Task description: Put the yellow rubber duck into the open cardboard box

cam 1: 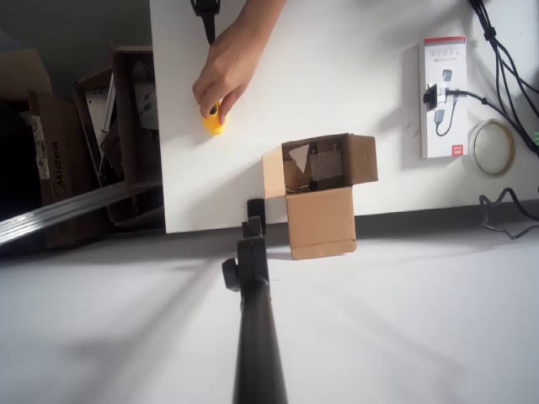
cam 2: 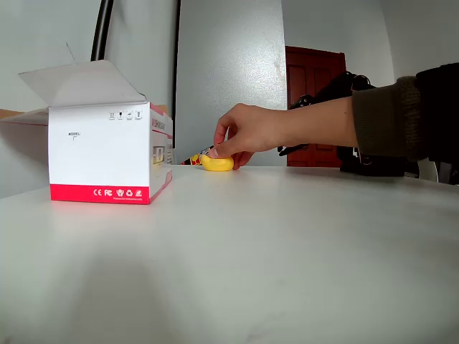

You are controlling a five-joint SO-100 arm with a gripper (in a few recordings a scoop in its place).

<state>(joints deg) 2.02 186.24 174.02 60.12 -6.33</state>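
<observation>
While a person's hand (cam 1: pixel 223 76) covered the yellow rubber duck (cam 1: pixel 214 124) in the overhead view, the toy sat on the white table (cam 1: pixel 354 59), left of and a little farther back than the open cardboard box (cam 1: pixel 318 198), and apart from it. The box stood at the table's near edge with its flaps spread and one flap hanging over the edge. A black pole (cam 1: pixel 253 320) with a clamp reached up from the bottom of that picture to just left of the box.

The robot's black fingers (cam 1: pixel 206 17) poked in at the top edge, just beside the person's wrist; they were closed together. To the right lay a white carton with a red stripe (cam 1: pixel 444 97), cables and a roll of tape (cam 1: pixel 493 147).

From the fixed view, the hand (cam 2: pixel 247 132) pinched the duck (cam 2: pixel 217 164) from above, the duck resting on the table, with the white carton (cam 2: pixel 100 154) nearer at the left.
</observation>
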